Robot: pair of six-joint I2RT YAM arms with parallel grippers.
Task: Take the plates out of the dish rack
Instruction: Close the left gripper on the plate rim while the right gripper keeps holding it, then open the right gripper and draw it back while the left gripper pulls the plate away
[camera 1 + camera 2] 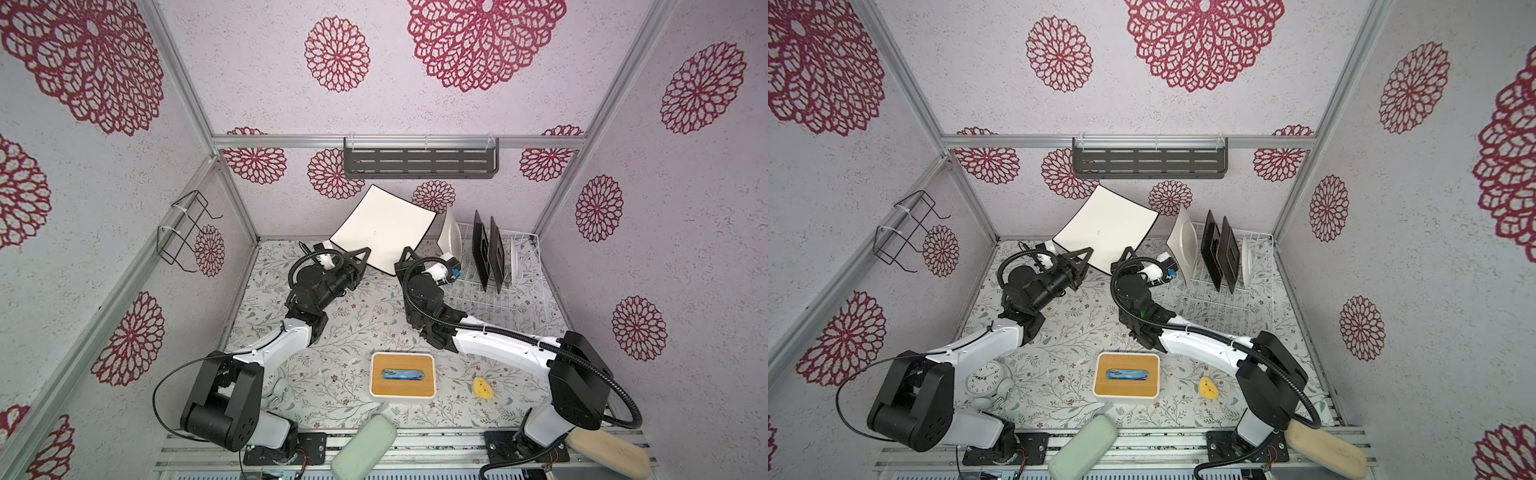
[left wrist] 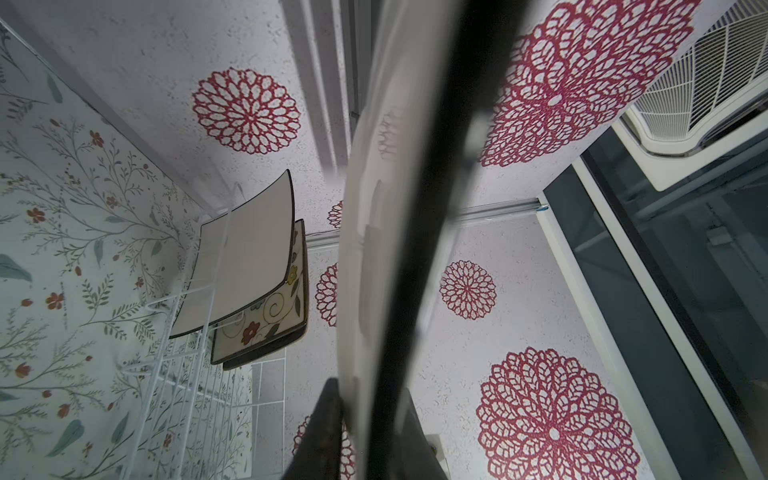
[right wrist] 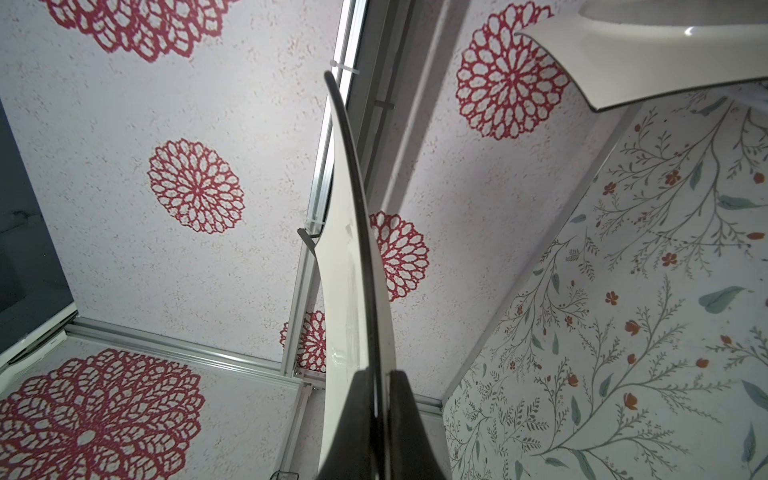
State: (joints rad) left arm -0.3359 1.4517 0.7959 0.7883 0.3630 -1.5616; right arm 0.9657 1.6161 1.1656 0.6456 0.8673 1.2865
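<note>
Both grippers are gripping one cream square plate [image 1: 384, 228] just above the middle of both top views. The left gripper [image 1: 365, 252] is pinching its lower-left edge and the right gripper [image 1: 406, 251] is pinching its lower-right edge. In the left wrist view the plate's edge is running up between the two black fingers [image 2: 328, 419], which are pressing close on either side. In the right wrist view the right gripper's fingers [image 3: 401, 419] are clamping the thin rim with no gap showing.

The held plate is hanging clear of the floral tabletop [image 1: 353, 316], tilted with its pale face towards the camera. Its top corner is reaching up in front of the back wall, just under the grey slotted shelf [image 1: 419, 160]. It is sitting outside the dish rack [image 1: 528, 299], just to the left of it.

Four plates are standing on edge in the rack at the right of the frame. From left to right they are a second cream square plate [image 1: 451, 241], two dark square plates [image 1: 482, 249] side by side, and a round white plate [image 1: 515, 259] nearest the right wall. The nearer rows of tines are showing as bare wire.

A white box with a bamboo top [image 1: 402, 376] is lying at lower centre, well apart from the plates.
</note>
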